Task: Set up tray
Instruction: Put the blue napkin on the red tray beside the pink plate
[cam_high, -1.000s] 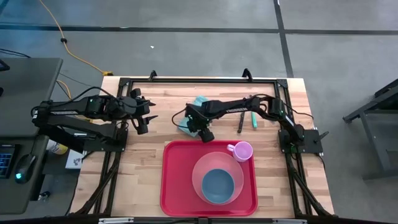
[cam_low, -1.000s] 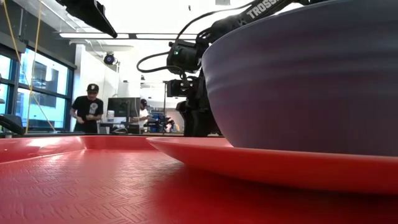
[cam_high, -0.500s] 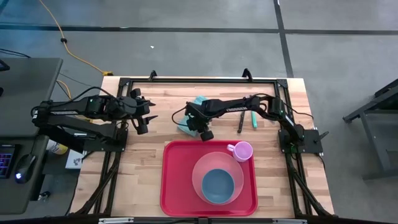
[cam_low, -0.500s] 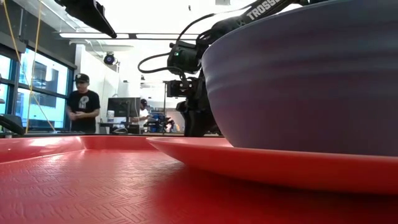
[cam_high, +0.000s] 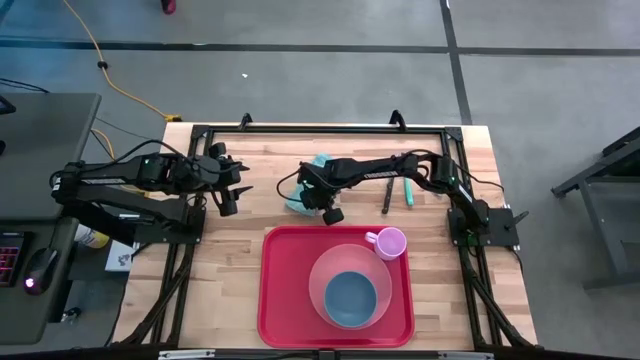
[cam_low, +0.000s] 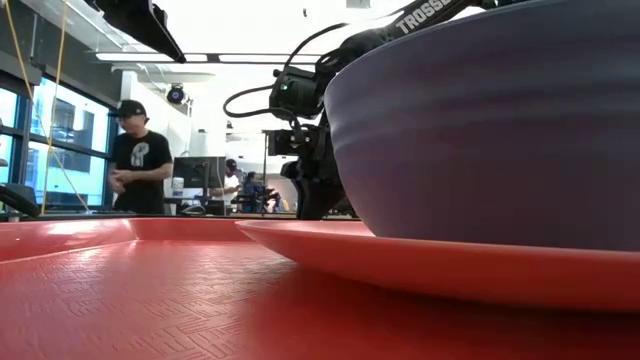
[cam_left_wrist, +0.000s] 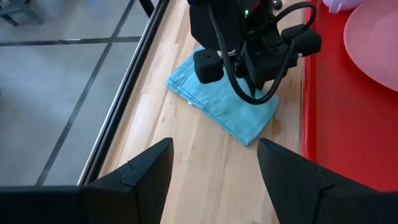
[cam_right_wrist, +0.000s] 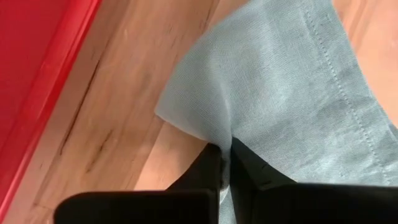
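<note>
The red tray (cam_high: 268, 290) lies at the table's near middle and holds a pink plate (cam_high: 318, 268) with a blue bowl (cam_high: 350, 298) and a pink mug (cam_high: 390, 243). A folded teal cloth (cam_left_wrist: 211, 99) lies flat on the wood just beyond the tray's far left corner. My right gripper (cam_right_wrist: 225, 155) stands over the cloth's tray-side edge, pointing down, shut on it. My left gripper (cam_left_wrist: 214, 155) waits open at the table's left, above the wood, with nothing between its fingers. My right gripper pinches the teal cloth at its edge near the corner toward the tray (cam_right_wrist: 214, 134), between its two fingers. The fingers come from above, pointing steeply down. The cloth puckers into a small ridge between them. The rest of it (cam_right_wrist: 292, 74) lies on the table.
A dark pen (cam_high: 387, 195) and a green pen (cam_high: 408, 193) lie on the wood at the far right, under my right arm. A black frame (cam_high: 300, 129) runs along the table's edges. In the low view a person (cam_low: 138, 165) stands in the room behind.
My right gripper has shut on the cloth's edge while staying in place over it. The cloth still lies on the table. In the room behind, the person has stepped a little to the left.
</note>
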